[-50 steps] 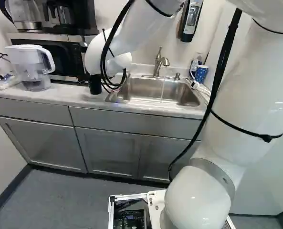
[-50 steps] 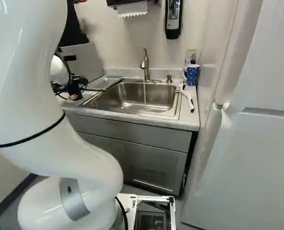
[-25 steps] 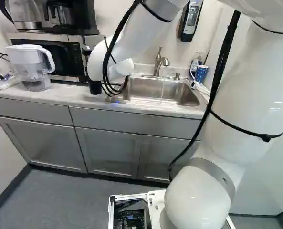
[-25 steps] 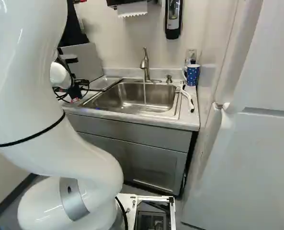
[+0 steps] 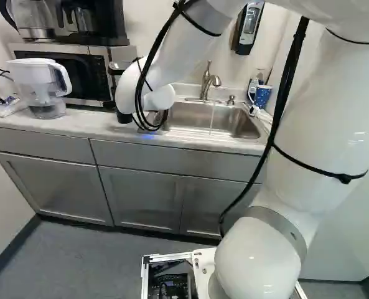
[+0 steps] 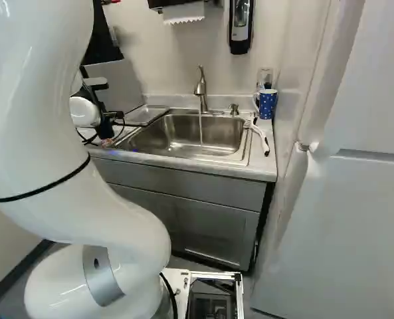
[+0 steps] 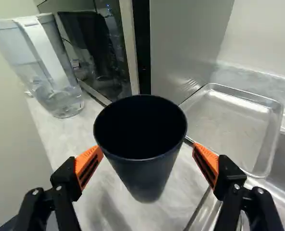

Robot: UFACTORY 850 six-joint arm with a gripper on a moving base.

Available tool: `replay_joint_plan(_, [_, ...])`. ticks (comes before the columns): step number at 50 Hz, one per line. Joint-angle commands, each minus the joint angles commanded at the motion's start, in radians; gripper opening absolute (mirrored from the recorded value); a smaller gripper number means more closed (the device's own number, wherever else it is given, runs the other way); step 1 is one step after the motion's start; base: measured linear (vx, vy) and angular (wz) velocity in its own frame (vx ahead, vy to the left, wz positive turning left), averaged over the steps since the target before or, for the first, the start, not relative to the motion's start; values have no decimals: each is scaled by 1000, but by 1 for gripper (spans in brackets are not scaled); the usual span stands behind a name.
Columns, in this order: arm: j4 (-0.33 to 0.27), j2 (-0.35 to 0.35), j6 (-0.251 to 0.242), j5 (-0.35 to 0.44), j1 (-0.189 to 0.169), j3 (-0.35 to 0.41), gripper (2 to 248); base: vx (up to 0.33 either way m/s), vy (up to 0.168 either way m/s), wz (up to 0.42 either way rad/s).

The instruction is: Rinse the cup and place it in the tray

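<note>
Gripper (image 6: 106,138) spread wide, gripping nothing. Black cup (image 7: 147,180) stands upright on counter (image 7: 65,139) between its fingers (image 7: 88,166), near the metal tray (image 7: 229,127) (faucet (image 6: 200,88) running thinly).

At the upper left of the left base view, a coffee maker (image 5: 84,22) sat on the microwave (image 5: 66,73), the pitcher (image 5: 44,87) partly before it. The cup (image 7: 142,144) stood on the counter (image 5: 72,123), right of the pitcher. At the right base view's upper middle, the tray (image 6: 145,115) lay left of the sink (image 6: 183,136), the faucet (image 6: 201,90) behind.
</note>
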Motion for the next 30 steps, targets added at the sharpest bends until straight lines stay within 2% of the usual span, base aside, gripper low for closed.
replay_joint_plan(30, [0,-5,0,196,10,63,247,0,0,0])
